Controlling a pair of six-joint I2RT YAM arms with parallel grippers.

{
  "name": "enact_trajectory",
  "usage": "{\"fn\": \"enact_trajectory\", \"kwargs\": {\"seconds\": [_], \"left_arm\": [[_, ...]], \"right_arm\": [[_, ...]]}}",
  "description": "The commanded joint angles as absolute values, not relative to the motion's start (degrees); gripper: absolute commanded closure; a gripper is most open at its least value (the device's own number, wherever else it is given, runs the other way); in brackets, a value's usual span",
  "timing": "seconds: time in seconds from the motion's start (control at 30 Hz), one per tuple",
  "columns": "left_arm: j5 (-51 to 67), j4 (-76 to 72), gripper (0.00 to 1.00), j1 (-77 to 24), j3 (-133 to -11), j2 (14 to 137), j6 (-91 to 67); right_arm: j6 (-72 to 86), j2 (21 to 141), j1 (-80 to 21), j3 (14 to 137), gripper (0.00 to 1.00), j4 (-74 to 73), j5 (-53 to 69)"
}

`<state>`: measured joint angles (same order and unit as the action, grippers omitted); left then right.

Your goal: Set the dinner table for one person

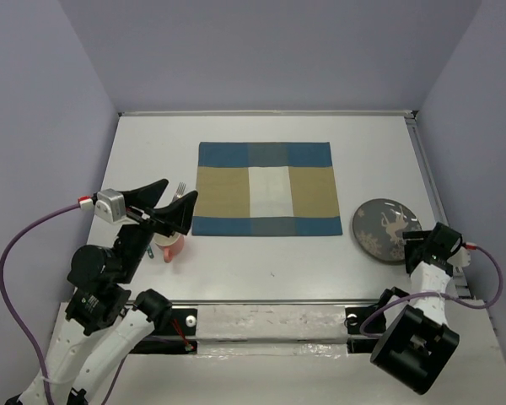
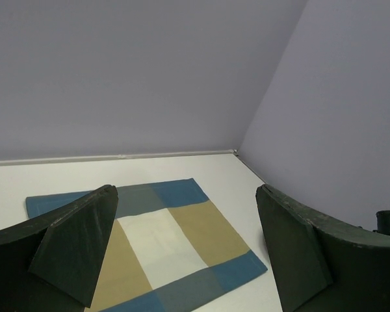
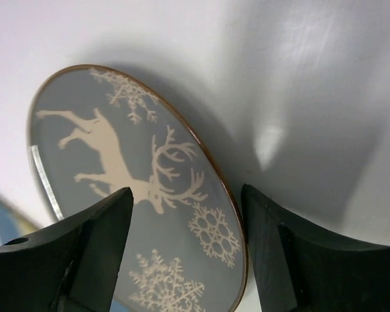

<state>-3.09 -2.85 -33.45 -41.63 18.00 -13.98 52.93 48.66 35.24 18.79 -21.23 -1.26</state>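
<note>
The white dinner table (image 1: pixel 152 152) carries a blue, tan and white checked placemat (image 1: pixel 264 189) at its middle, which also shows in the left wrist view (image 2: pixel 162 240). A grey plate (image 1: pixel 384 228) with a white reindeer and snowflakes lies to the right of the mat. My right gripper (image 1: pixel 419 247) is open at the plate's near right edge. In the right wrist view the plate (image 3: pixel 130 175) has its rim between the spread fingers of the gripper (image 3: pixel 185 227). My left gripper (image 1: pixel 175 201) is open and empty, held above the mat's left edge, as the left wrist view (image 2: pixel 185 247) also shows.
A pink cup (image 1: pixel 174 246) stands under the left arm, left of the mat's near corner. Fork tines (image 1: pixel 180 188) show just beyond the left gripper. Lilac walls close the table at the back and sides. A metal rail (image 1: pixel 261 301) runs along the near edge.
</note>
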Motion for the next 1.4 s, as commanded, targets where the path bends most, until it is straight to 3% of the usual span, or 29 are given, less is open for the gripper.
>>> {"fn": "enact_trajectory", "kwargs": {"seconds": [0.0,0.2,0.23,0.37,0.6,0.83,1.0,1.13,1.23,1.37], "left_arm": [[-3.08,-4.92,0.01,-33.84,-42.45,19.51,-12.83],[-3.08,-5.1,0.01,-33.49,-42.01,21.18,-13.09],[-3.08,-5.27,0.01,-33.31,-41.92,21.36,-13.1],[-2.99,-5.27,0.01,-33.14,-41.84,22.84,-12.92],[-2.55,-5.27,0.01,-32.17,-41.84,24.61,-12.83],[-1.85,-5.45,0.01,-30.15,-41.84,25.05,-12.31],[-2.72,-5.45,0.01,-30.06,-41.66,25.14,-11.69],[-3.34,-5.36,0.01,-29.8,-41.75,25.58,-11.43],[-3.87,-5.27,0.01,-29.01,-41.66,25.84,-11.25],[-5.44,-5.01,0.01,-28.39,-41.57,26.19,-10.72]], "right_arm": [[60.63,48.34,35.24,11.7,0.29,-11.53,10.36],[65.91,43.35,35.24,4.85,0.65,-1.15,11.16],[66.53,42.29,35.24,3.88,0.79,-0.71,10.9],[66.62,37.01,35.24,0.97,1.0,2.9,8.97],[64.6,27.08,35.24,1.84,1.0,4.56,11.24],[66.78,31.55,35.24,9.04,1.0,22.8,28.62],[68.47,36.2,33.59,18.25,1.0,29.7,33.92],[65.31,41.72,23.15,25.2,1.0,30.32,33.67],[62.14,48.67,6.39,28.38,1.0,33.46,27.62],[61.09,61.14,-6.72,32.16,1.0,40.58,24.27]]}}
